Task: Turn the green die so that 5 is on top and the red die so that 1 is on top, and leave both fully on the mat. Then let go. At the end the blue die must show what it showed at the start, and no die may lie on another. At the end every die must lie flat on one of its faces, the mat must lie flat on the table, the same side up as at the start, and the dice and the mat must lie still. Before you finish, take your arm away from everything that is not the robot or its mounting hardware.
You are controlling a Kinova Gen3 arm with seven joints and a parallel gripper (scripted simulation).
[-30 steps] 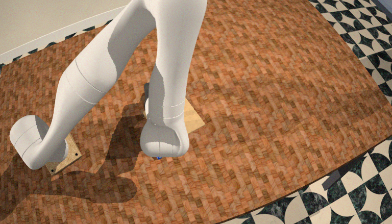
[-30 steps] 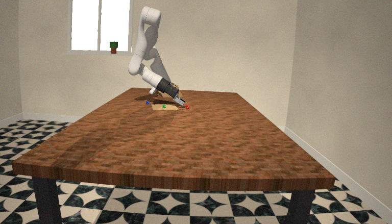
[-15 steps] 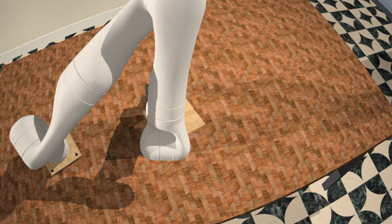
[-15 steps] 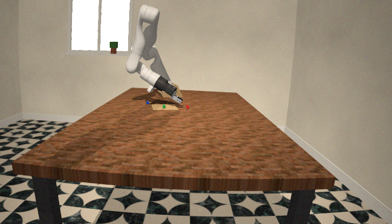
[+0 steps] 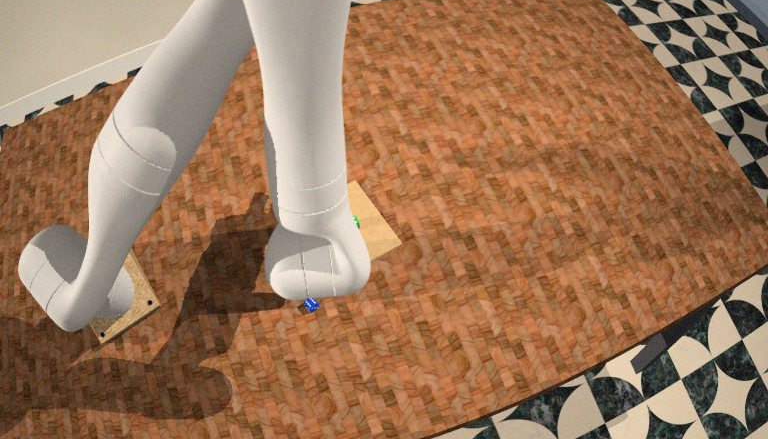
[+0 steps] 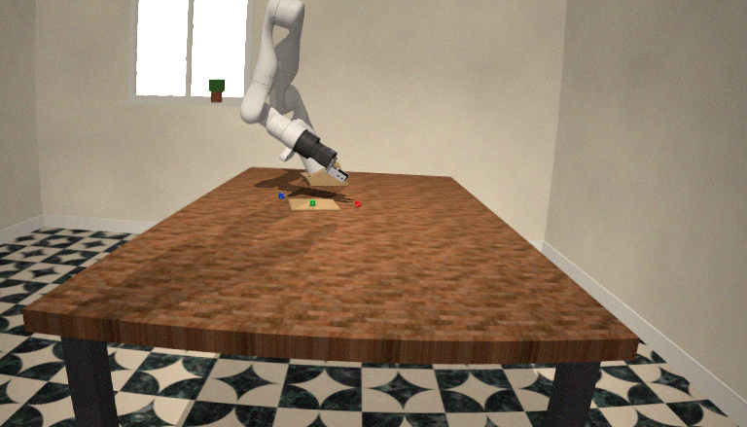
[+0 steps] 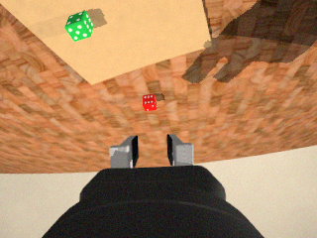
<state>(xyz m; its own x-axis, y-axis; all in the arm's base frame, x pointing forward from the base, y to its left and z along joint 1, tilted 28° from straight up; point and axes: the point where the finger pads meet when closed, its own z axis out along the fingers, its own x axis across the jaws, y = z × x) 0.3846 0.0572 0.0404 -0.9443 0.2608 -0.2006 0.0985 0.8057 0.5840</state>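
Note:
The green die (image 5: 355, 221) (image 6: 312, 202) (image 7: 79, 26) rests on the pale mat (image 5: 382, 236) (image 6: 327, 207) (image 7: 149, 30). The red die (image 6: 357, 203) (image 7: 150, 102) lies on the table, off the mat, beyond the middle of its near edge in the wrist view. One of its faces shows six pips there; I cannot tell surely which numbers are on top. The blue die (image 5: 310, 304) (image 6: 281, 195) lies off the mat on the opposite side. My gripper (image 6: 344, 178) (image 7: 153, 146) is open and empty, tilted, above the table and clear of the red die. The arm hides the red die and gripper in the top view.
The arm's wooden base plate (image 5: 144, 290) stands on the table (image 5: 538, 196) (image 6: 358, 279) behind the mat. The arm hangs over part of the mat in the top view. Its shadow falls on the table beside the mat.

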